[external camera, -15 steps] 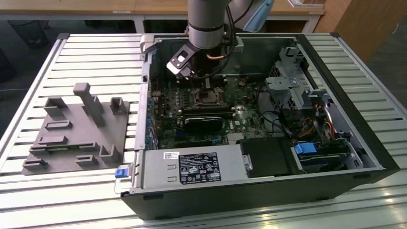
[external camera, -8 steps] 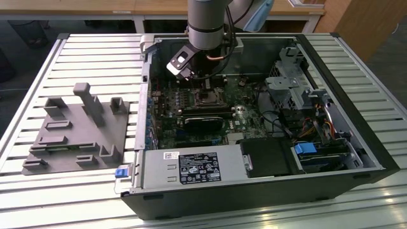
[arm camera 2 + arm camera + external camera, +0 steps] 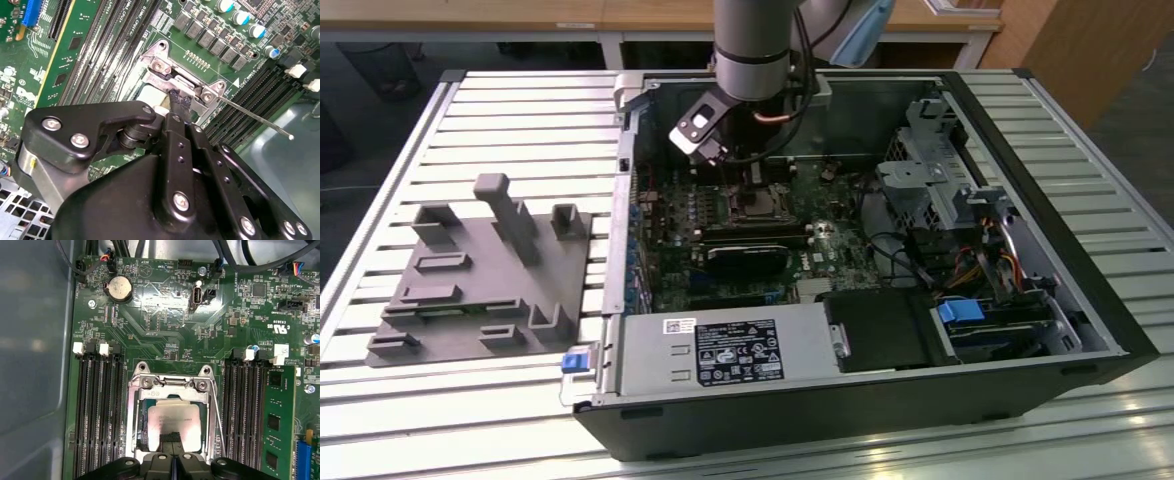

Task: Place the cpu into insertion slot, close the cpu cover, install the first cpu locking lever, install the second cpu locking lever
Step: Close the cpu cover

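My gripper [image 3: 172,436], fingers pressed together, is over the cpu [image 3: 175,417] seated in the insertion slot [image 3: 754,206] under the cpu cover [image 3: 134,425]. In the exterior view, a memory module crowds six o'clock; the case wall [image 3: 630,200] is at nine.

An open computer case [image 3: 1067,300] lies on a slatted table [image 3: 480,110], with a fixture block [image 3: 480,280] beside it on the exterior view's left. Inside the case, the power supply [image 3: 720,350] sits along the near wall, a memory module behind it, and the insertion slot [image 3: 755,207] just behind that. In the first wrist view the cpu [image 3: 174,420] lies in the slot with the cpu cover [image 3: 134,415] framing it, memory slots [image 3: 97,410] on both sides, and the gripper [image 3: 172,437] directly over the cpu.
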{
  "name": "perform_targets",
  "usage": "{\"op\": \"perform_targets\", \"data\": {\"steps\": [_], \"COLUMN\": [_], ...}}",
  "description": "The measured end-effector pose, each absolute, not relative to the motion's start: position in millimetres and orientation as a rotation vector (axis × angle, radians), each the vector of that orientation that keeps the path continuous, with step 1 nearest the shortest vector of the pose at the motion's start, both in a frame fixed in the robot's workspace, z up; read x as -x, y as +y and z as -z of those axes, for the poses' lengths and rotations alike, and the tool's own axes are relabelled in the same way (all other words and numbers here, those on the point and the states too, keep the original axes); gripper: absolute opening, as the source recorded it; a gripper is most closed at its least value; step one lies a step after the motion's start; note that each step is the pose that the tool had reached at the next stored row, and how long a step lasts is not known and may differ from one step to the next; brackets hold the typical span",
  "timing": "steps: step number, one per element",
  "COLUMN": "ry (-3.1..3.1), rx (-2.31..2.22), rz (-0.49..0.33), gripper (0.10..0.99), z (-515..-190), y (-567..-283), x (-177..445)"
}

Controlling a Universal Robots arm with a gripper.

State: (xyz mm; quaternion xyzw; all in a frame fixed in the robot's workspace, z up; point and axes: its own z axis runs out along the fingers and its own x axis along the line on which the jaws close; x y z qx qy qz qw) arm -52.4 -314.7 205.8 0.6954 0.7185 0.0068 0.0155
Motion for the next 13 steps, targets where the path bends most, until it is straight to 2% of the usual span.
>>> {"op": "perform_targets", "data": {"steps": [13], "ry": [2.235], "rx": [-2.163], "rz": [-0.021], "gripper": [0.106], "z": [-207.2], "y": [-314.8], "x": [56.8]}}
